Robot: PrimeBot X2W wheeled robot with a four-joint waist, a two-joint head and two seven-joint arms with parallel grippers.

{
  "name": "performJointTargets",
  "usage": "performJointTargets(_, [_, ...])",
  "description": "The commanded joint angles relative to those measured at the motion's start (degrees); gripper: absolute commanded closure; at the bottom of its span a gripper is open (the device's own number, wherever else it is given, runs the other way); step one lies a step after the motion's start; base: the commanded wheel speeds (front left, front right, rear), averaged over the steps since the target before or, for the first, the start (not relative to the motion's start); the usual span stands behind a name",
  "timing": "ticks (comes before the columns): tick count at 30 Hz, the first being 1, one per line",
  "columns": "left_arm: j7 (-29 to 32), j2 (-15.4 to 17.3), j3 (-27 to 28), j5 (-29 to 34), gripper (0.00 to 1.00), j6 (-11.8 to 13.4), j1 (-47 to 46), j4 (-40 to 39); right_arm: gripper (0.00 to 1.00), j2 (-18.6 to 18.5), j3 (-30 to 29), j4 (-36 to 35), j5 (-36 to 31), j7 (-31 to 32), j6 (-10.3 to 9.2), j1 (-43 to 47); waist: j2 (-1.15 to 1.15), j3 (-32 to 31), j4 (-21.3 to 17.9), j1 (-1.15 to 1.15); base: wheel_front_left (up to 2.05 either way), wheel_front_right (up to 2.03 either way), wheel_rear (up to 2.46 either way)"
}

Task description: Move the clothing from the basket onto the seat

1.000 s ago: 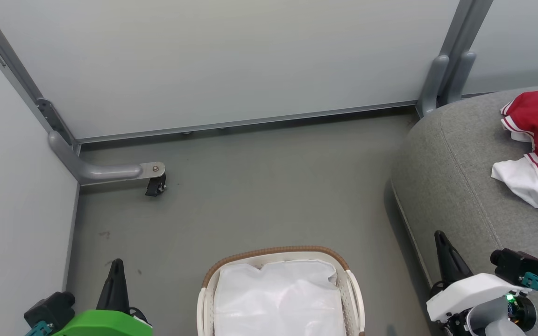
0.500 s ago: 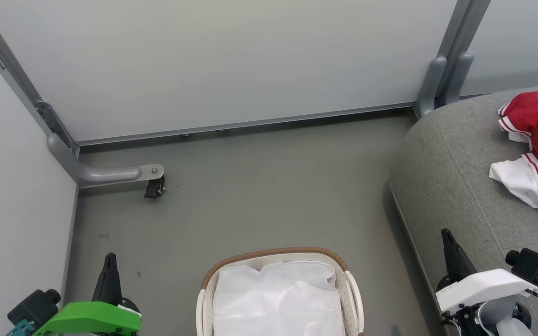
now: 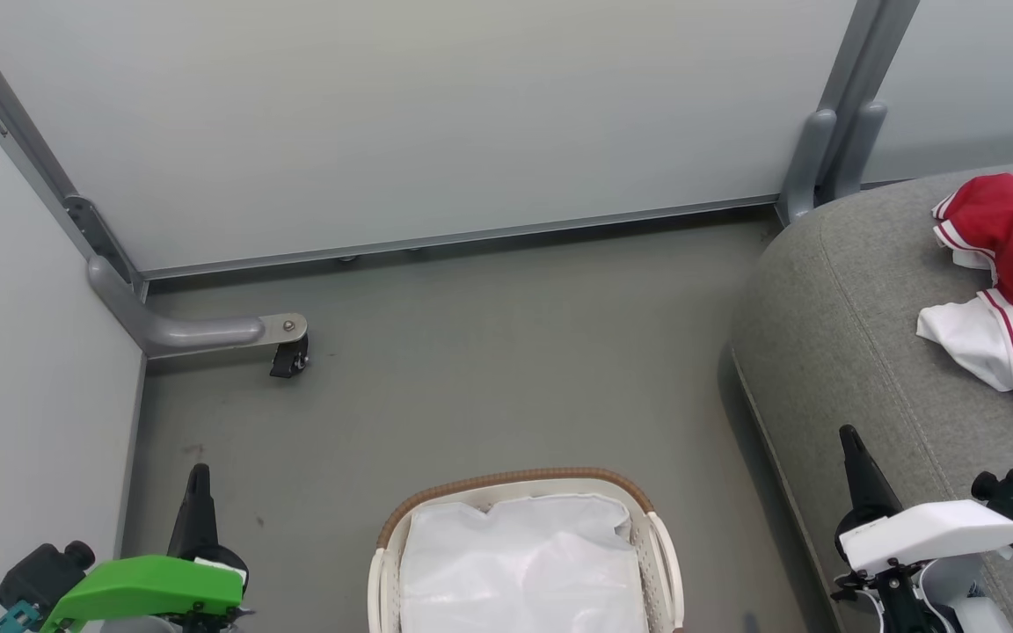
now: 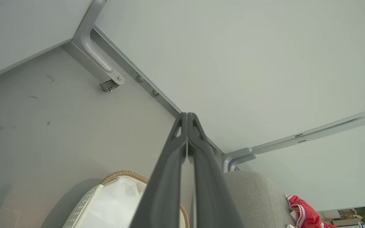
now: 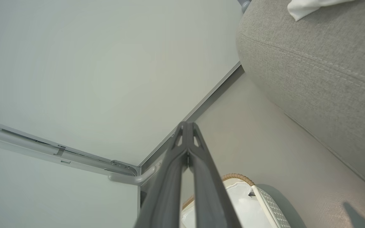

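Note:
The red and white clothing (image 3: 1012, 290) lies crumpled on the grey seat (image 3: 858, 299) at the right; a bit of it shows in the left wrist view (image 4: 303, 213) and its white edge in the right wrist view (image 5: 309, 6). The cream basket (image 3: 397, 527) with its brown rim stands on the floor at bottom centre, holding a white liner (image 3: 524, 563). My left gripper (image 3: 197, 479) is shut and empty, low at the left of the basket. My right gripper (image 3: 849, 444) is shut and empty, beside the seat's front edge. Both wrist views show the fingers (image 4: 187, 126) (image 5: 187, 129) pressed together.
Pale partition panels wall in the floor at the back and left. A grey metal foot with a caster (image 3: 288, 356) juts out from the left corner. Another grey post (image 3: 832, 149) stands behind the seat's corner. Grey floor (image 3: 489, 369) lies between basket and panels.
Both grippers have drifted outward, the left to the left and up, the right a little to the right. The whole picture has shifted slightly, so the camera moved.

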Motion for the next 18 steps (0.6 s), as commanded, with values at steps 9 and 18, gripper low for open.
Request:
performJointTargets(9, [1.79,0.04,1.03,-6.31,1.00,-0.10,-2.07,-1.15,1.00,-0.38,-0.85,-1.25,7.16,1.68,-0.03,-1.31,0.00,-0.22,-0.17,0.00,0.00,0.00,0.00])
performJointTargets(18, [3.21,-0.03,1.66,-11.26,1.00,-0.11,-2.51,-1.62,1.00,-0.42,-1.36,-1.65,12.75,3.11,-0.04,-1.31,0.00,-0.42,-0.34,0.00,0.00,0.00,0.00])
